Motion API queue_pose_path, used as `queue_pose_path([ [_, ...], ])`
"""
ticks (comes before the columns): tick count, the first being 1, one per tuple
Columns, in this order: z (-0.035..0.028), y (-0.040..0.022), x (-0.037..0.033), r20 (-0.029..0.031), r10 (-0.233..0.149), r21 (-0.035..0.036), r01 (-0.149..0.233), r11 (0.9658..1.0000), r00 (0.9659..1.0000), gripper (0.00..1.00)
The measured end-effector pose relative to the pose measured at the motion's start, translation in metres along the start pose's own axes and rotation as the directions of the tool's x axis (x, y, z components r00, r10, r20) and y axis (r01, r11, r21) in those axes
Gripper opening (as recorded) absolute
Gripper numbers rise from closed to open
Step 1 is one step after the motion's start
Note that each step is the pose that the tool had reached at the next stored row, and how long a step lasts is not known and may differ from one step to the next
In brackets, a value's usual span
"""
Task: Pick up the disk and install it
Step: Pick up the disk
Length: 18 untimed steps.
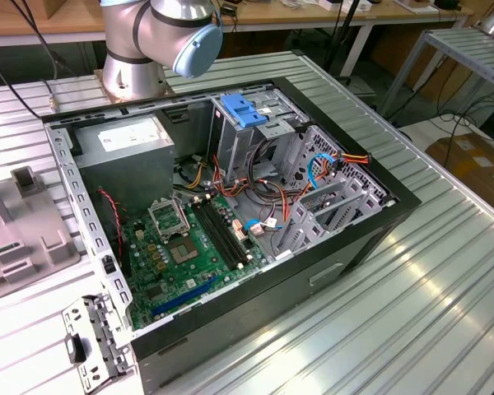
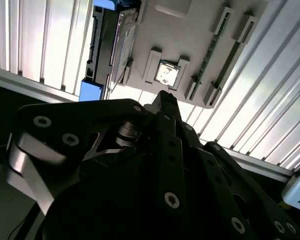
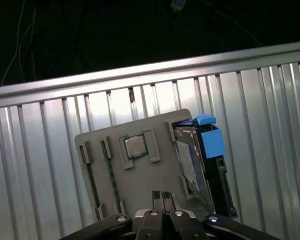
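Pincer (image 3: 163,196) clenched, empty, hovers over grey fixture (image 3: 140,175); disk (image 3: 192,157) stands edgewise there (blue-framed). Advice: open wide, centre squarely.

This is looking like a robotics lab or electronics assembly workshop. A ribbed aluminium tabletop (image 1: 412,280) is carrying an opened computer case (image 1: 370,234) with its motherboard (image 1: 189,247) and wiring lying bare, and the arm's base (image 1: 132,74) is standing at the exterior view's eleven o'clock. Wooden workbenches (image 1: 313,15) are running along twelve o'clock with cables hanging beneath, a cardboard box (image 1: 469,160) is lying on the floor at three o'clock, and a grey parts fixture (image 3: 135,170) is resting on the slats in both wrist views
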<state>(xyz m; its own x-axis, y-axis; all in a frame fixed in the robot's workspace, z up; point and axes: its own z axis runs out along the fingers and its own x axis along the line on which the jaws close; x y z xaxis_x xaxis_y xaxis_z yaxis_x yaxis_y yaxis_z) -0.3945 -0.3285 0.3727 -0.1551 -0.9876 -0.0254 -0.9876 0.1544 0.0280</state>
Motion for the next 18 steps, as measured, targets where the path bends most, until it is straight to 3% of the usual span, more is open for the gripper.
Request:
queue_pose_path([
  [6,0.0000,0.0000,0.0000,-0.0012,-0.046,-0.0012,0.046,0.9990,0.9990,0.11],
  [11,0.0000,0.0000,0.0000,-0.0027,-0.101,-0.0027,0.101,0.9949,0.9949,0.11],
  [15,0.0000,0.0000,0.0000,-0.0037,-0.144,-0.0039,0.143,0.9896,0.9896,0.11],
  [18,0.0000,0.0000,0.0000,-0.0045,-0.180,-0.0049,0.180,0.9837,0.9837,0.11],
])
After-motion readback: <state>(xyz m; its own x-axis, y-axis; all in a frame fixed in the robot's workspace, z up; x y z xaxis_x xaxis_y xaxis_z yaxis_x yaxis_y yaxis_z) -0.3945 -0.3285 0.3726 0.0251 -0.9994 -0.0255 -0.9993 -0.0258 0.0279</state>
